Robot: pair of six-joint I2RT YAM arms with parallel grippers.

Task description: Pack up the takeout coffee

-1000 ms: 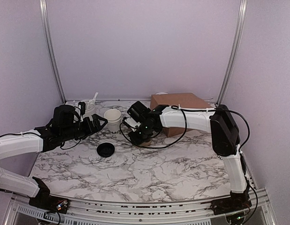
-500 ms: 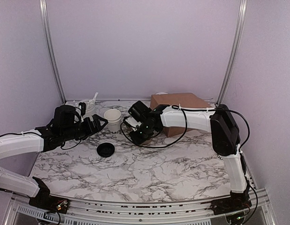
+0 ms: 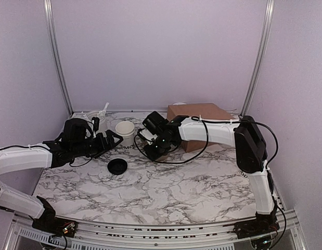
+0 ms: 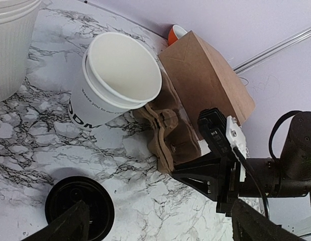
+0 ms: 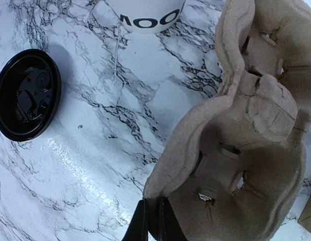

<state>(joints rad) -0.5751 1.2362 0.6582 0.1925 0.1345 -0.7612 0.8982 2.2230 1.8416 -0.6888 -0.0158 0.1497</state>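
Presently the takeout coffee [image 3: 125,133] is found upright on the marble table [image 3: 166,192], its long axis vertical and its mouth uncovered. The black lid [image 3: 117,166] is laid flat on the table, apart from the cup, toward the near edge. The cup is placed between the two pincers. The left gripper [image 3: 111,139] is spread fully and nothing is held in it. The cup is seen just ahead of it, so this arm is judged the nearer one. The right gripper [image 5: 151,221] is clenched on the rim of the pulp carrier [image 5: 245,125], which is set just beside the cup on its right side. A sideways approach to the cup wall is probably required from the left arm
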